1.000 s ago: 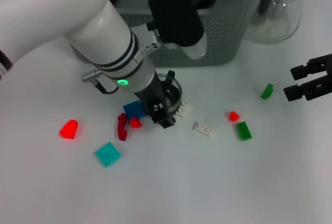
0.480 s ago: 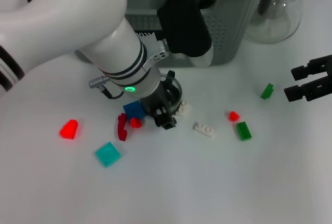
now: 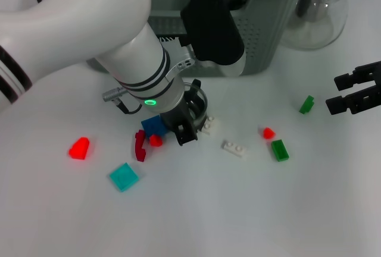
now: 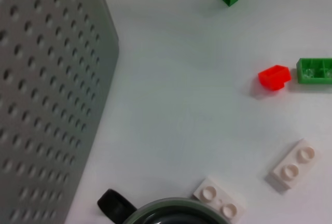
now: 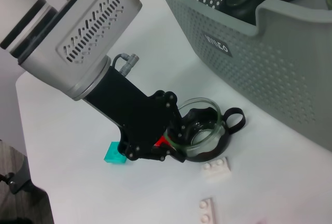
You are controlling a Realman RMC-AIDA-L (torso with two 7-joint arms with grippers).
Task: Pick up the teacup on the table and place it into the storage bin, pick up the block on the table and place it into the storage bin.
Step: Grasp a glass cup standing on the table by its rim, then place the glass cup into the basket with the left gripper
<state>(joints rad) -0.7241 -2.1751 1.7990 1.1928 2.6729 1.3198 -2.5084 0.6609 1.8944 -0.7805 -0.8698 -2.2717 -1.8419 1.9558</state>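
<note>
- The teacup is seen on the table, just before the storage bin.
- Its rim is straddled by the left gripper; a firm grip cannot be confirmed.
- The right gripper is held wide open and empty, well apart at the table's right side.

My left arm reaches in from the left, bent down across the middle of the table, wrist tilted steeply so the left gripper points at the surface. Its black fingers straddle the rim of the teacup, one inside and one outside, though I cannot tell how tightly they close. My right gripper hangs idle at the right edge, slanting downward, its two dark fingers apart with a clear gap between them.
</note>
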